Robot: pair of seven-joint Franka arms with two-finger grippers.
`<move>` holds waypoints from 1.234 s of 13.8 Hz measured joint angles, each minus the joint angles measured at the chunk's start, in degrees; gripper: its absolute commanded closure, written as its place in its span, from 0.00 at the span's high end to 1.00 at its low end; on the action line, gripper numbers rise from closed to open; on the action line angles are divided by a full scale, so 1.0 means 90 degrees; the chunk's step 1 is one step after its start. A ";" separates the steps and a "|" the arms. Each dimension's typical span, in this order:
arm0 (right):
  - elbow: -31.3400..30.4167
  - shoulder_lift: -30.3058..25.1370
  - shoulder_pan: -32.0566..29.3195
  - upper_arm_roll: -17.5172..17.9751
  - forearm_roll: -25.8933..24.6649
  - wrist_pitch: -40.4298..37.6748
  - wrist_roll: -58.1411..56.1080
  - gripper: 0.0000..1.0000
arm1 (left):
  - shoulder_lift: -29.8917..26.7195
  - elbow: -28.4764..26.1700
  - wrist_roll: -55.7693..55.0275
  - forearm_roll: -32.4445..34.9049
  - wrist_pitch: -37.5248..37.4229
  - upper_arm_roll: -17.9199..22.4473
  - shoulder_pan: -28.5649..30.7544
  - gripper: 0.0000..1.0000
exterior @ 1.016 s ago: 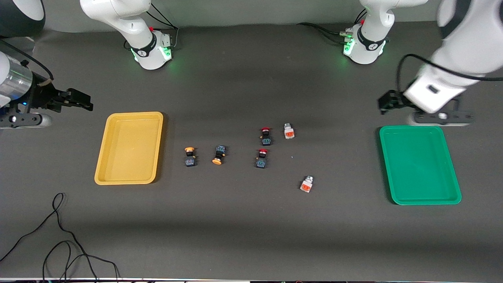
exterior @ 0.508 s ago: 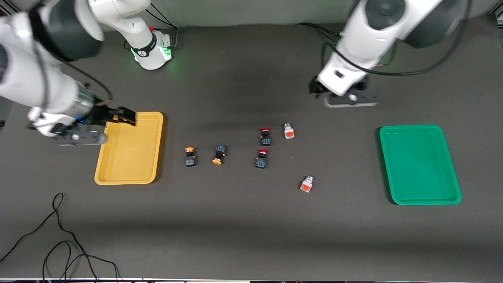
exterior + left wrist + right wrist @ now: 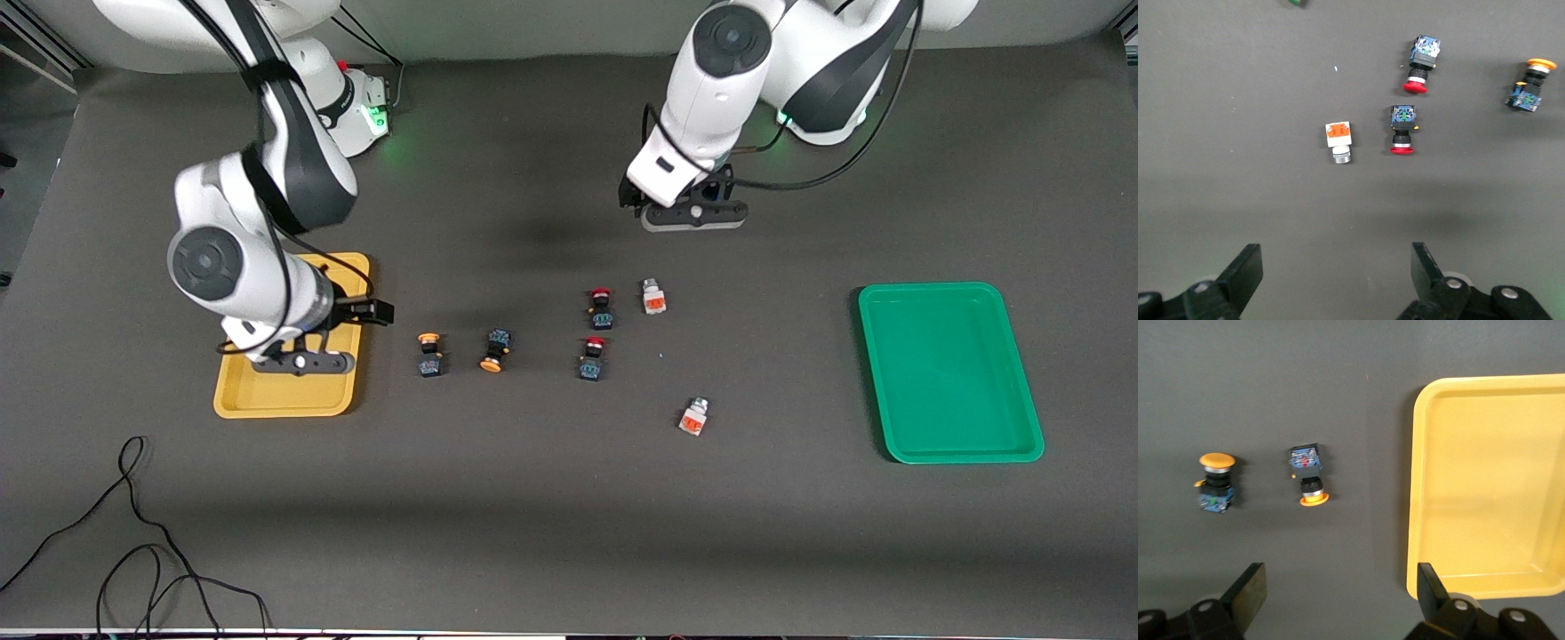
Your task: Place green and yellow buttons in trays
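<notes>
The right gripper (image 3: 378, 311) hangs over the edge of the yellow tray (image 3: 267, 402), fingers (image 3: 1248, 590) apart and empty. On the bench (image 3: 551, 498) between the trays lie two yellow-capped buttons (image 3: 430, 354) (image 3: 495, 349), two red-capped buttons (image 3: 601, 308) (image 3: 592, 358) and two whitish buttons (image 3: 653, 297) (image 3: 694, 416). The left gripper (image 3: 627, 197) hovers over bare bench near the red-capped pair, fingers (image 3: 1245, 275) apart and empty; the green tray (image 3: 949, 449) sits at the left arm's end.
</notes>
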 measured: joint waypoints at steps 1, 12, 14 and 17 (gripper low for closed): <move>-0.0020 0.0201 0.0014 0.0003 0.0014 0.0142 0.0000 1.00 | 0.0223 -0.0035 -0.0004 0.0019 0.0150 0.0048 0.0004 0.99; -0.0030 0.1723 0.0504 0.0029 0.0472 0.1720 0.0023 1.00 | 0.2084 -0.0942 -0.1150 0.0366 0.2838 0.0150 -0.0011 0.98; -0.0030 0.1874 0.0503 0.0008 0.0473 0.1897 0.0023 1.00 | 0.2328 -0.0966 -0.1218 0.0370 0.3178 0.0148 -0.0024 0.98; -0.0030 0.2071 0.0503 0.0004 0.0473 0.2238 0.0023 0.98 | 0.2739 -0.0991 -0.1259 0.0375 0.3698 0.0146 -0.0028 0.97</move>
